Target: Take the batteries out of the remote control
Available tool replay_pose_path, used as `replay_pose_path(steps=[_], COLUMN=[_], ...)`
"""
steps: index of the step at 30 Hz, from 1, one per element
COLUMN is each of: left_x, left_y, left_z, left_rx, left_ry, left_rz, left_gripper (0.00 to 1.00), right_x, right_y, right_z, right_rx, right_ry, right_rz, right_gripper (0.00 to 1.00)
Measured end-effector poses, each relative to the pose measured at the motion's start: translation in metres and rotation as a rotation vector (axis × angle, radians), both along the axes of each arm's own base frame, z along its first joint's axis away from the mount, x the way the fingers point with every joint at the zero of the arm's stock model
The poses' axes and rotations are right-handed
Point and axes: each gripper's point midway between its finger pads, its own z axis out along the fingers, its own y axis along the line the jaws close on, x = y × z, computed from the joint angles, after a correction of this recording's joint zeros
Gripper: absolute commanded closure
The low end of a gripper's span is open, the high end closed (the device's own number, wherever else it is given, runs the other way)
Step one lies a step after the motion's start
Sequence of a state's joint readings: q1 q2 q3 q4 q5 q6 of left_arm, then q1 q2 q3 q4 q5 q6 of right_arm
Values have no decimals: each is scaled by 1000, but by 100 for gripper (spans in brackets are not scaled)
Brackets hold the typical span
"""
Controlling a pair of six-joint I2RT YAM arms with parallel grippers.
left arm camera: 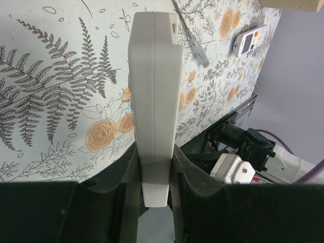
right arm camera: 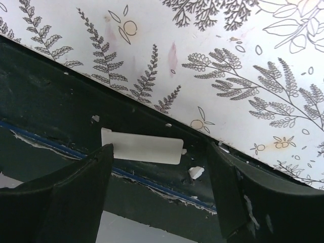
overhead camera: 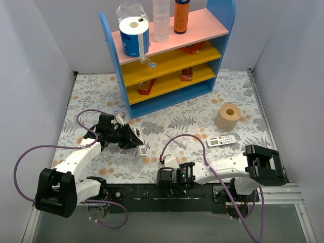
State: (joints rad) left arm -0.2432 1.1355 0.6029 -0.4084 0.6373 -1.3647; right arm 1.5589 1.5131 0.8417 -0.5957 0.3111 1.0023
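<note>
Left pincer (left arm camera: 154, 154): closed on the remote control (left arm camera: 154, 101), one finger pressed to each broad face, near the middle of it.
Remote control: white, seen edge-on from the left wrist view, its long axis pointing away from the pincer, above the floral surface (overhead camera: 91, 96). From the top view it sits left of centre, in front of the shelf unit (overhead camera: 114, 55).
Batteries: cannot tell. None can be made out in any view, and the remote's faces are partly covered by the fingers.
Right pincer (right arm camera: 159, 149): spread wide, gripping nothing, low over the black strip (right arm camera: 50, 86) at the near edge of the surface.
Flat white plate (right arm camera: 136, 146): lies on the black strip, in the gap between the right fingers. Contact with them cannot be told.
Second remote (overhead camera: 223, 141): white, flat on the surface, right of centre.
Grey stick (overhead camera: 178, 143): thin, on the surface between the two remotes.
Cardboard roll (overhead camera: 229, 117): upright, just behind the second remote.
</note>
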Motion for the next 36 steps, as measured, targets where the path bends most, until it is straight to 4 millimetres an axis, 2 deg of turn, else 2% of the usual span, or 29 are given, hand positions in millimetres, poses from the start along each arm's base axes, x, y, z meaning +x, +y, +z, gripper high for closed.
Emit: replay_pose_path(steps=[7,16,30,36], left_x=[0,0,-1,-1], left_y=[0,0,-1,-1], left_z=[0,0,1,3], left_rx=[0,-1,-10,-12], left_ry=[0,-1,1,-4], left_rz=[0,-1,-8,-8], left_gripper=[100,100,100,100], right_x=[-6,-8,-18,-18], right_y=[7,22,18,16], right_z=[-1,7,-4,-4], right_rx=[1,28,-42,-53], right_ry=[7,12,18,7], right_rz=[7,4,-5,-11], right_gripper=[20,18,20,16])
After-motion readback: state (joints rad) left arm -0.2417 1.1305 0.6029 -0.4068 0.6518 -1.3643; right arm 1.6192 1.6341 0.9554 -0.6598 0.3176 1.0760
